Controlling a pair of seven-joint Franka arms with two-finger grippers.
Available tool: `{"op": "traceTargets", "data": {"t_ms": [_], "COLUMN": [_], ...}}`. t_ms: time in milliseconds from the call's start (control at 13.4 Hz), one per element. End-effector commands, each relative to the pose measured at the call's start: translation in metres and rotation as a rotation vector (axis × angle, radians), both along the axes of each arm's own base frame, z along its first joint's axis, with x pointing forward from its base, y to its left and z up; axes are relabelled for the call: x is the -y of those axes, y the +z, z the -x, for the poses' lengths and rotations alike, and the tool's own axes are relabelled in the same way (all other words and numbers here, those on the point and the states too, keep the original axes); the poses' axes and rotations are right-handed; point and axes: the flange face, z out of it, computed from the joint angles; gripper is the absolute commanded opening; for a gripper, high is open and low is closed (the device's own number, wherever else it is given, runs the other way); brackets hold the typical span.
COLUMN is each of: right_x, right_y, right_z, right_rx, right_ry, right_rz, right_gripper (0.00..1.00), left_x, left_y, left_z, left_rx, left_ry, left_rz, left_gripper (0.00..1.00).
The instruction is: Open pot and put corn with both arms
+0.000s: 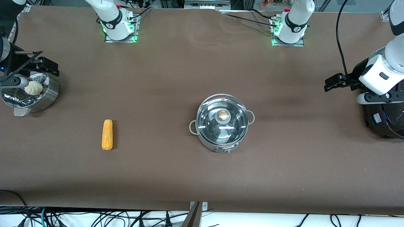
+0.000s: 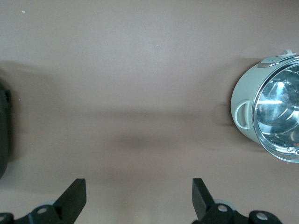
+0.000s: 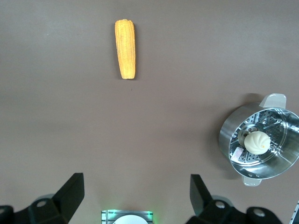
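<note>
While both arms waited at the counter's (image 1: pixel 176 72) ends, I saw the pot (image 1: pixel 222 123) lidded near the middle and the corn (image 1: pixel 107 134) lying toward the right arm's end. From the left wrist view, the left claw (image 2: pixel 139 196) hung released; the domed lid (image 2: pixel 280 109) could slip from a poor grip. From the right wrist view, the right claw (image 3: pixel 137 193) gaped too; the steamer bowl (image 3: pixel 261 140) held a bun (image 3: pixel 257 141).

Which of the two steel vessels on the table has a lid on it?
The pot mid-table, closed by a glass lid with tan knob. The steamer bowl at the right arm's end is open, holding a white bun.
</note>
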Motion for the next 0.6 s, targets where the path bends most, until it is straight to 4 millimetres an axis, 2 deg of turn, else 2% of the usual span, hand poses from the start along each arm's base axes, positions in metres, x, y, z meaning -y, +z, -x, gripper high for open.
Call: {"op": "traceTargets", "data": {"t_ms": [0,224,523], "right_x": [0.004,0.007,0.007], "right_y": [0.005,0.005,0.005], "right_z": [-0.004,-0.004,-0.004], "right_rx": [0.010,0.010,0.010], "right_ry": [-0.004,-0.010,-0.010], "right_rz": [-0.009,-0.010,-0.010], "right_gripper": [1.00,1.00,1.00], "left_x": [-0.003,-0.006,-0.024], "left_y": [0.009,0.010,0.016], "left_z": [0.011,0.010,0.008], "left_rx": [0.010,0.014,0.031], "left_ry": [0.008,0.009,0.029], "left_rz": [-0.005,-0.010,-0.054], "left_gripper": [1.00,1.00,1.00]}}
